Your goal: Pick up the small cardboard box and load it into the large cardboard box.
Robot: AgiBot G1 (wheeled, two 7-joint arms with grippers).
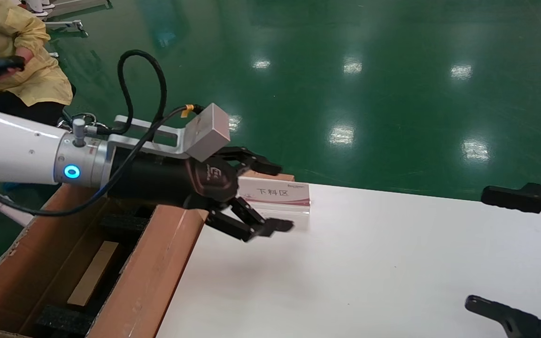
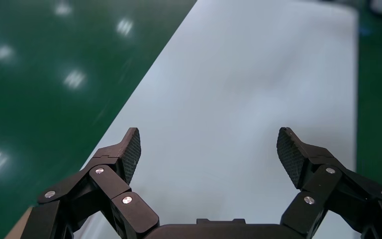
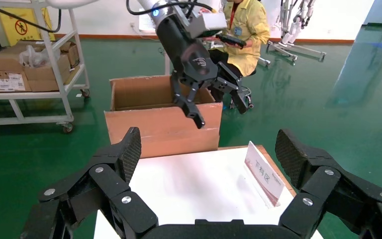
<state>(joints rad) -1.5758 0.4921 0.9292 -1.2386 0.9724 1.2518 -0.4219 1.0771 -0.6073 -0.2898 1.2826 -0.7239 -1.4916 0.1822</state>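
The large cardboard box [image 1: 125, 277] stands open at the table's left end, with black foam blocks [image 1: 64, 319] inside. A tan flat carton face [image 1: 93, 274] lies deep between the blocks; it looks like the small cardboard box. My left gripper [image 1: 277, 197] is open and empty, just right of the large box's rim, over the white table [image 1: 369, 263]. In its wrist view [image 2: 209, 149] only bare table shows between its fingers. My right gripper [image 1: 491, 251] is open and empty at the table's right end. Its wrist view [image 3: 209, 154] shows the large box [image 3: 159, 124] and the left gripper [image 3: 221, 112].
A white sign stand with red trim [image 1: 294, 193] sits on the table's far edge beside the left gripper, also in the right wrist view [image 3: 263, 174]. A person in yellow [image 1: 21, 61] sits beyond the large box. A cart with cartons [image 3: 30, 69] stands farther off.
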